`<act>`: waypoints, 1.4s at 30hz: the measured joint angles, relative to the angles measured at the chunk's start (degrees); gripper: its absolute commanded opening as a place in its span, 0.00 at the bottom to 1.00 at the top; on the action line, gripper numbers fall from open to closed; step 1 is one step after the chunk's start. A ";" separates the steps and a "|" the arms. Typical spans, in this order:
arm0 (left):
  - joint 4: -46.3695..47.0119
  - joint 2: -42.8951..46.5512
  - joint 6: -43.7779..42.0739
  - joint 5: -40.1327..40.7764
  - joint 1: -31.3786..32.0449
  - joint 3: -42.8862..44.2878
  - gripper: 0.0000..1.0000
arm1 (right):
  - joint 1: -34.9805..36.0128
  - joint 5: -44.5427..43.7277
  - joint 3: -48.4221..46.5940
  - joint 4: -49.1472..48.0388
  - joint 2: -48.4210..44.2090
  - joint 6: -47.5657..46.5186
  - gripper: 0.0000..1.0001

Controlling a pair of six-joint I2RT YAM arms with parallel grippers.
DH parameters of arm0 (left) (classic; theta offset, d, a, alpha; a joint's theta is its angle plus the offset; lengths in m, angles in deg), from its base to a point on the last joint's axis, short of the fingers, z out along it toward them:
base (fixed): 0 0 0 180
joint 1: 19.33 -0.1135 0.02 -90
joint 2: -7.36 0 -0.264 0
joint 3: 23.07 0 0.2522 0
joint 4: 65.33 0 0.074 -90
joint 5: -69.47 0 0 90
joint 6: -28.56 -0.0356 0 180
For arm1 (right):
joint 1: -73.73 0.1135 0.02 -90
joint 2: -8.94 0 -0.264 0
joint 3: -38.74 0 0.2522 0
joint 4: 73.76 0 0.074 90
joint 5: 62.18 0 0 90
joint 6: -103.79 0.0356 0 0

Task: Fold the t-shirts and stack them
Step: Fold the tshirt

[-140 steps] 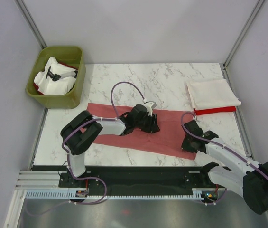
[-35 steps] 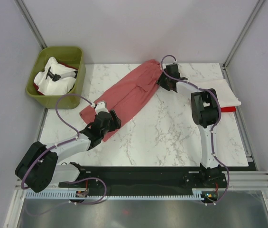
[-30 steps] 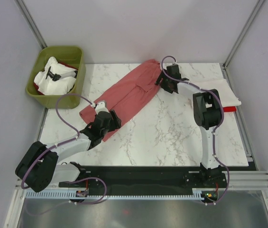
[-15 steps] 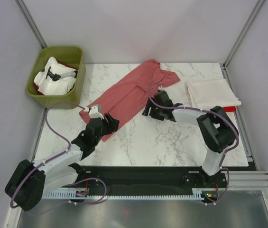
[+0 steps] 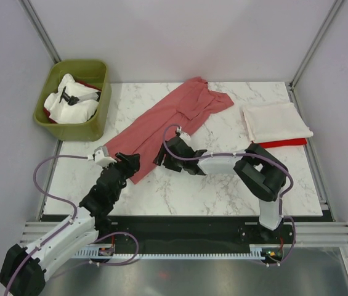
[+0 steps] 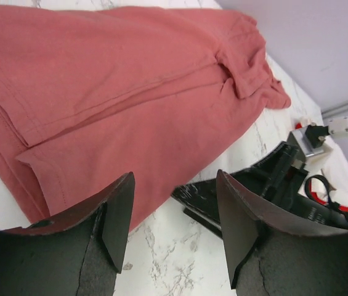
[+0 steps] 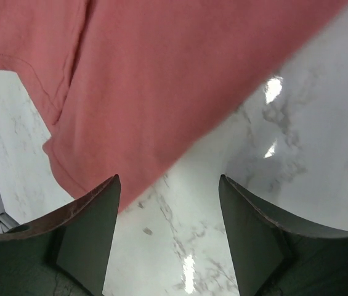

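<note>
A dusty salmon-red t-shirt (image 5: 167, 123) lies folded lengthwise in a long diagonal strip, from the near left to the far middle of the marble table (image 5: 223, 185). My left gripper (image 5: 129, 163) hovers open at the strip's near end, holding nothing. My right gripper (image 5: 162, 156) is open and empty just beside the strip's right edge. The left wrist view shows the shirt (image 6: 130, 92) ahead of the open left gripper (image 6: 174, 228). The right wrist view shows the shirt's hem (image 7: 161, 74) above the open right gripper (image 7: 170, 240). A folded cream-white t-shirt (image 5: 276, 121) lies on a bright red t-shirt (image 5: 281, 143) at the right.
A green bin (image 5: 93, 120) with white cloth (image 5: 72, 105) stands at the far left corner. The right arm (image 6: 266, 185) lies low across the table in front of the left gripper. Grey walls close in the table.
The right gripper let go of the shirt's far end and swung to its near right edge. The left arm drew back toward its base. The shirt's sleeve end now lies flat.
</note>
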 measured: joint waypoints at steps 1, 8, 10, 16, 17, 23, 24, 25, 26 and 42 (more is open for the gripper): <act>-0.26 1.36 0.33 0.68 0.00 -0.31 0.63 | 0.22 -0.13 -1.14 -0.42 1.01 0.52 0.73; -2.25 8.11 1.29 3.61 0.00 -2.62 0.63 | 1.33 -2.03 -9.88 -1.29 8.57 2.73 0.46; -2.38 8.04 1.31 3.85 0.00 -2.62 0.63 | 1.36 -2.49 -10.95 -0.90 9.81 2.91 0.26; -2.40 3.69 1.29 3.78 0.00 -2.60 0.63 | 1.20 -2.62 -9.77 -0.04 9.68 1.51 0.00; -2.38 2.71 1.27 3.65 0.00 -2.58 0.63 | 1.03 -2.56 -8.52 -0.09 8.63 0.96 0.00; -1.66 -6.23 0.33 0.59 0.00 0.50 0.64 | -2.49 -1.55 9.33 4.31 -7.52 -3.85 0.02; -1.40 -8.07 -0.07 -0.15 0.00 1.40 0.64 | -3.91 -1.36 12.76 5.22 -10.91 -4.66 0.08; -1.11 -9.62 -0.52 -1.20 0.00 2.21 0.64 | -5.38 -1.44 16.02 6.73 -14.60 -5.31 0.18; -0.52 -11.47 -1.11 -2.51 0.02 3.17 0.64 | -7.10 -1.40 19.19 8.37 -18.60 -6.19 0.39; -3.78 -30.40 -5.86 -19.30 4.24 14.45 0.62 | -19.08 -5.46 15.78 21.38 -31.32 -17.99 0.70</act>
